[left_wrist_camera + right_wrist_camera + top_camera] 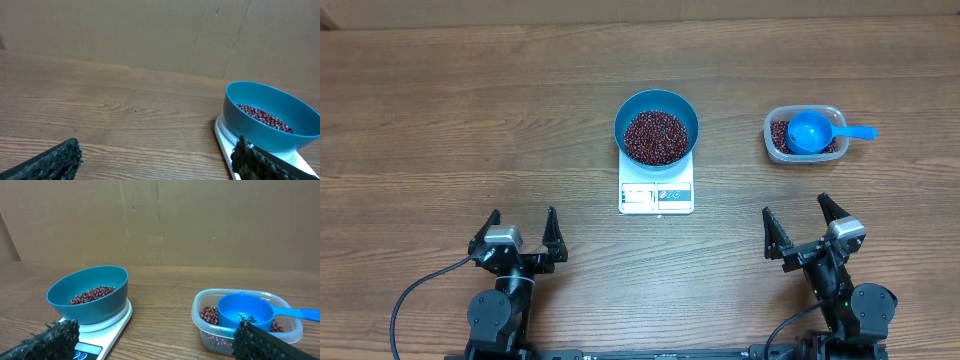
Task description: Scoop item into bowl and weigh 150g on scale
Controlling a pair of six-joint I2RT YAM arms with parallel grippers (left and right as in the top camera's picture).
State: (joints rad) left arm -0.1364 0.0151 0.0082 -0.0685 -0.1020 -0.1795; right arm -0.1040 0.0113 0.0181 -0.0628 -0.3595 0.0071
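A bright blue bowl [657, 127] stands on the white scale [656, 194] at the table's middle, with dark red-brown beans [656, 137] inside. The bowl [88, 300] and scale [107, 328] also show at the left of the right wrist view, and the bowl [270, 116] at the right of the left wrist view. My left gripper [520, 232] is open near the front left, empty. My right gripper [807, 223] is open near the front right, empty, short of the tub.
A clear plastic tub [804, 135] of beans sits at the right, with a small blue handled scoop [815, 131] lying in it, handle pointing right. A brown cardboard wall [160, 220] closes the back of the table.
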